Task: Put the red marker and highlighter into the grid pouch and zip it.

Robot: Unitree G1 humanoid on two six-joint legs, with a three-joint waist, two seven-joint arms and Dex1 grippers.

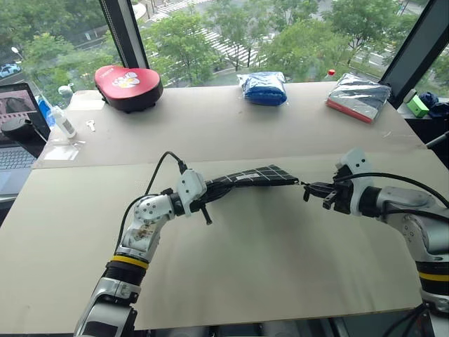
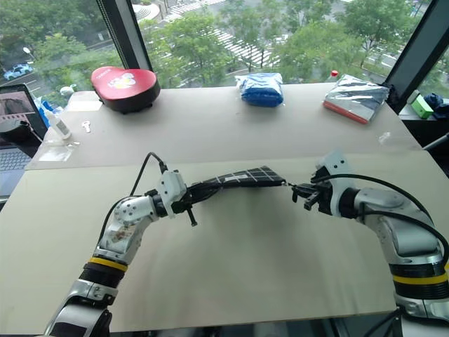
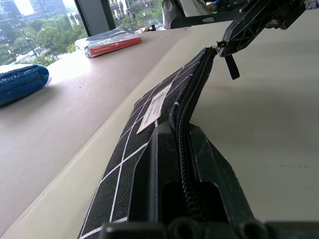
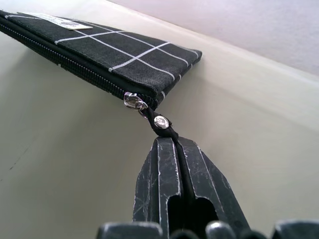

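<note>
Grid pouch held taut above the table for zipping.
Left gripper clamps its nine-o'clock end; right gripper, fingers together on the pull strap, has the slider at the three-o'clock end.

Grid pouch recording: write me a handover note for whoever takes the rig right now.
Left gripper: shut on one end of the grid pouch, holding it above the table.
Right gripper: shut on the zipper pull strap at the pouch's far end.
Done: zipper looks closed along its full length, slider at the end.
Marker and highlighter: presumably inside.
Left: confirm closure, release, set pouch down.
</note>
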